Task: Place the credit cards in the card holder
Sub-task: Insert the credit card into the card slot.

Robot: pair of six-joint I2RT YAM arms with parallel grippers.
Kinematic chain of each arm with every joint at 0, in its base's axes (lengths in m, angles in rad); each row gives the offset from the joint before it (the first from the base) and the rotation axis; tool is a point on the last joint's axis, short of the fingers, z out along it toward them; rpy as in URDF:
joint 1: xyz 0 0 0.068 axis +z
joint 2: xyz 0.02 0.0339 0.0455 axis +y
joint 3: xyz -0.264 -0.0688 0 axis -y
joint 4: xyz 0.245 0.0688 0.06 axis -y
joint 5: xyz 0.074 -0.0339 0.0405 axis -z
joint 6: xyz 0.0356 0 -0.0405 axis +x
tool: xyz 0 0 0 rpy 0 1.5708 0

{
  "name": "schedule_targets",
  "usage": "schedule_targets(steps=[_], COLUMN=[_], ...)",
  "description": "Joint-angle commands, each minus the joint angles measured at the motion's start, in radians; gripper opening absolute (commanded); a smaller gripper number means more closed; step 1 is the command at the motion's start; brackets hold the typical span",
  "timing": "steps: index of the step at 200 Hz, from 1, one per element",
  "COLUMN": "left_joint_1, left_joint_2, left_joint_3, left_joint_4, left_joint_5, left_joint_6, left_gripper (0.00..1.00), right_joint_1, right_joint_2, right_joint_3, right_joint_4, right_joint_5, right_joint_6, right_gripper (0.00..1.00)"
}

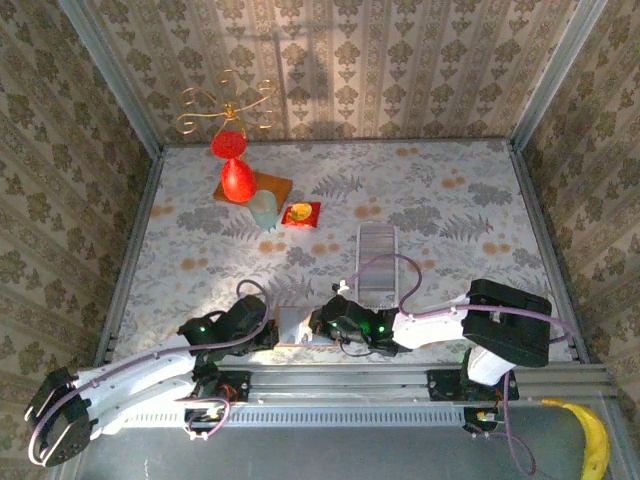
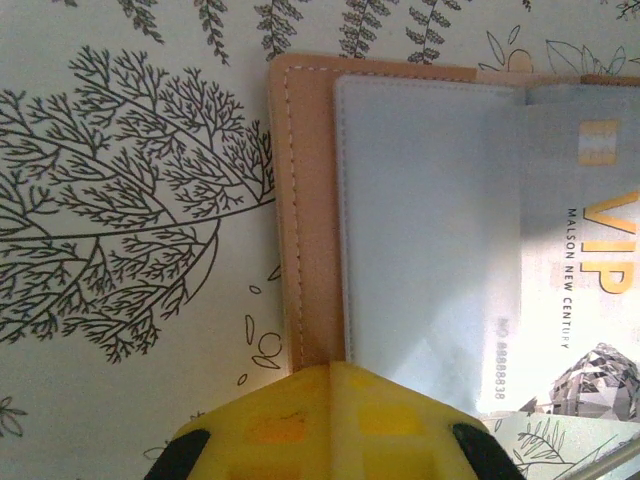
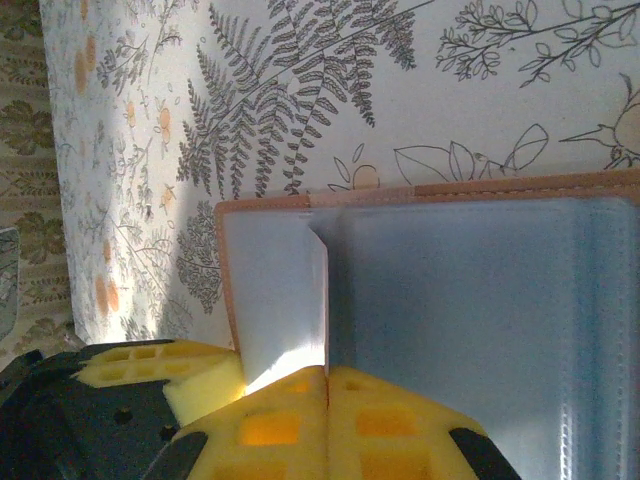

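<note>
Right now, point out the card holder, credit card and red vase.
card holder point(image 2: 305, 200), left wrist view, tan stitched border.
credit card point(image 2: 590, 300), left wrist view, printed face.
red vase point(image 1: 236, 182), top external view, body.

top external high overhead, looking down on the whole table point(image 1: 450, 200) with the card holder point(image 1: 292, 325) near the bottom edge, left wrist close above its stitched edge, right wrist close above its clear sleeves, all three share it
</note>
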Motion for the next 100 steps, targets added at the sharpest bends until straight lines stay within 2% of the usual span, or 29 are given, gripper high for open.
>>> schedule_targets(steps=[1, 50, 100], left_joint_1=[-0.010, -0.016, -0.019], left_joint_2=[0.016, 0.034, 0.034], left_joint_3=[-0.015, -0.012, -0.013], left_joint_4=[0.013, 0.020, 0.017], left_joint_5=[-0.014, -0.016, -0.018], left_joint_6=[-0.018, -0.018, -0.021], left_gripper=[0.02, 0.00, 0.00], right_joint_1=[0.013, 0.013, 0.014], right_joint_2=[0.030, 0.066, 0.094], right_joint_3=[0.009, 0.049, 0.109], right_joint_4=[-0.044, -0.096, -0.140], right_joint_5=[-0.009, -0.009, -0.022], right_joint_6=[0.011, -0.026, -0.063], right_gripper=[0.00, 0.08, 0.08])
